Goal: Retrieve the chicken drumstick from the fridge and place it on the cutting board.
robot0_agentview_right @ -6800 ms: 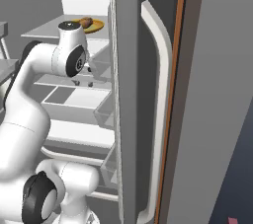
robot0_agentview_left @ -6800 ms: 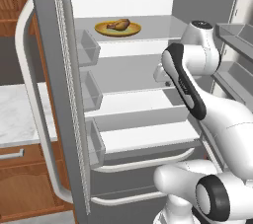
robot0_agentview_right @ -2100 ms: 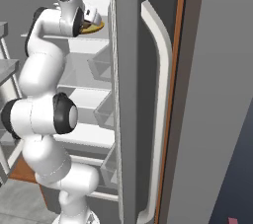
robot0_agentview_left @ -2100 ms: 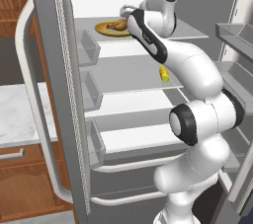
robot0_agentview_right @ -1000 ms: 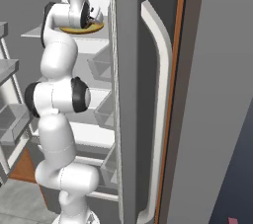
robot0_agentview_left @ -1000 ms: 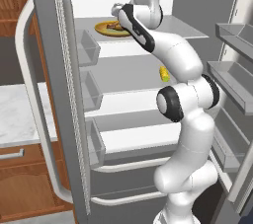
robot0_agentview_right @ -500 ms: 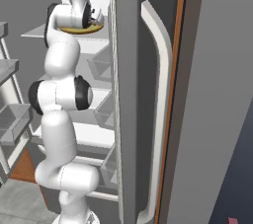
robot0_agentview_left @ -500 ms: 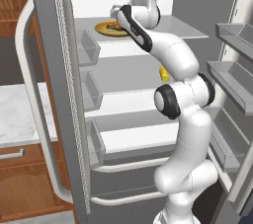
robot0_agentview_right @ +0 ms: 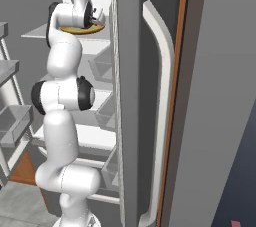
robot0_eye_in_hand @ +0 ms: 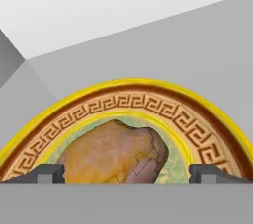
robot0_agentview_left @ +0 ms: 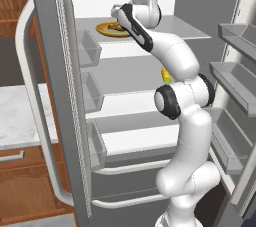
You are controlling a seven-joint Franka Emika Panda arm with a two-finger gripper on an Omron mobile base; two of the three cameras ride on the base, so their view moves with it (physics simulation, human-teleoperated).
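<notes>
Chicken drumstick [robot0_eye_in_hand: 116, 153] lies on a round yellow plate [robot0_eye_in_hand: 129, 100] with a key-pattern rim, on the top shelf [robot0_agentview_left: 185, 28] of the open fridge [robot0_agentview_left: 55, 71]. In the hand view its long axis runs roughly side to side across the frame, blunt broken-looking end toward the right; narrow end can't be made out, cut off by the lower edge. Gripper [robot0_eye_in_hand: 126, 172] hangs right over the plate, jaws spread wide, one tip either side of the drumstick, not clamped on it. Small bright yellow item [robot0_agentview_left: 166, 75] sits on a lower shelf behind the arm. No readable text or brand anywhere.
</notes>
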